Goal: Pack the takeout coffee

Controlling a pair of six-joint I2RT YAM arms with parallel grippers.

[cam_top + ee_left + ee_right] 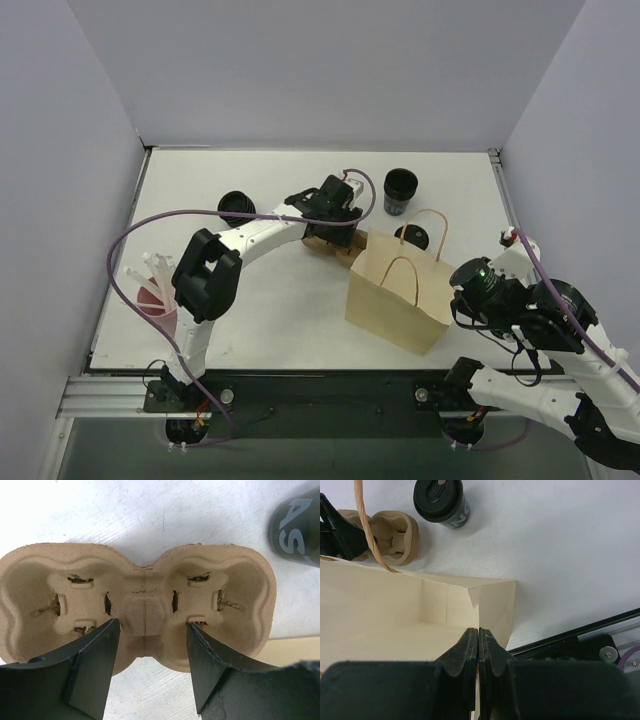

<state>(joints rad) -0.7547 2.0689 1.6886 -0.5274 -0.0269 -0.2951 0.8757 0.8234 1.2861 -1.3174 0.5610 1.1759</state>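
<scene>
The takeout coffee (440, 500), a small black cup with a round black lid, stands upright on the white table just beyond the bag's far side (412, 237). The brown pulp carrier (145, 605) lies flat with both wells empty, left of the cup (395, 535). My left gripper (152, 625) is open, one finger on each side of the carrier's near middle notch (335, 222). My right gripper (479, 630) is shut on the right rim of the open paper bag (400, 290), whose inside (395, 625) is bare. A black lettered cup (295, 525) shows top right, its top cut off.
A taller stack of lidless black cups (400, 190) stands at the back, and a stack of black lids (237, 207) sits left of my left arm. A pink holder with clear pieces (150, 290) is near the left edge. The bag's handles (430, 235) stand up.
</scene>
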